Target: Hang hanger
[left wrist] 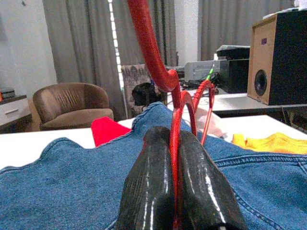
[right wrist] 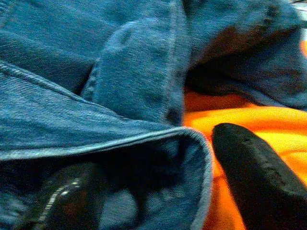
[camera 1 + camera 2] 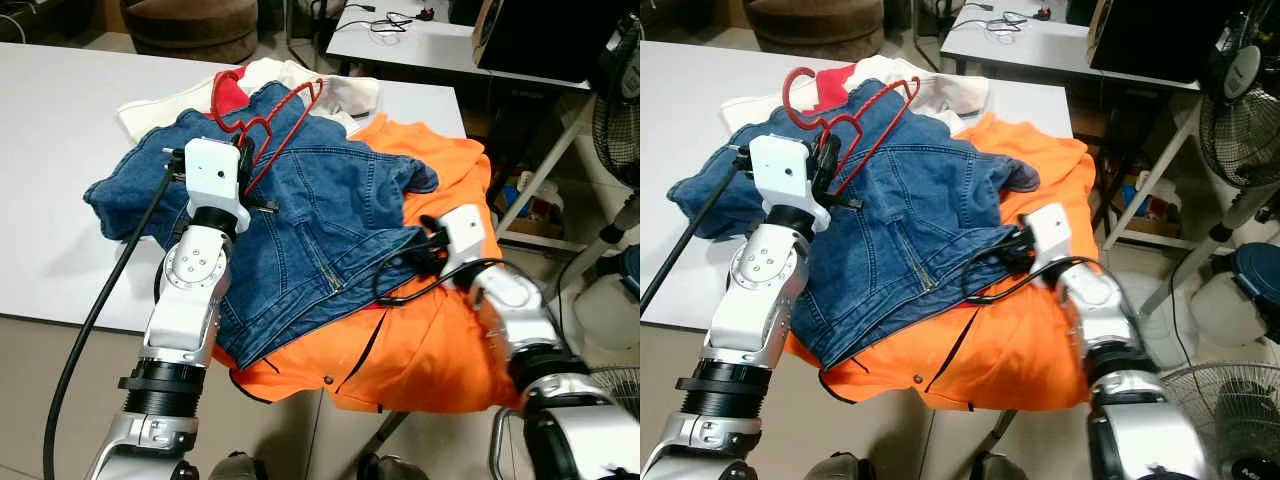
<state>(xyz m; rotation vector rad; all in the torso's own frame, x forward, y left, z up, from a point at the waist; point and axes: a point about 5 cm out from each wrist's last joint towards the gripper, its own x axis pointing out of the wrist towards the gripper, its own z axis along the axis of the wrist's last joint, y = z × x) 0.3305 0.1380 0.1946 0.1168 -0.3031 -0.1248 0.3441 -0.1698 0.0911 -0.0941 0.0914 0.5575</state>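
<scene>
A red plastic hanger (image 3: 272,112) lies tilted over a blue denim jacket (image 3: 310,225) on the white table (image 3: 60,150). My left gripper (image 3: 246,152) is shut on the hanger's thin bar. In the left wrist view, both black fingers (image 1: 144,191) pinch the hanger (image 1: 152,52), whose hook curves up past them. My right gripper (image 3: 428,248) sits at the jacket's right edge, over an orange garment (image 3: 430,340). In the right wrist view it (image 2: 153,163) is open, with the jacket's denim hem (image 2: 144,139) lying between its fingers.
A white garment (image 3: 290,78) and a red cloth (image 3: 228,95) lie behind the jacket. A black cable (image 3: 100,300) hangs beside my left arm. A second white table (image 3: 400,45) stands farther back, a fan (image 3: 1245,120) stands at the right and a brown armchair (image 3: 190,25) at the rear.
</scene>
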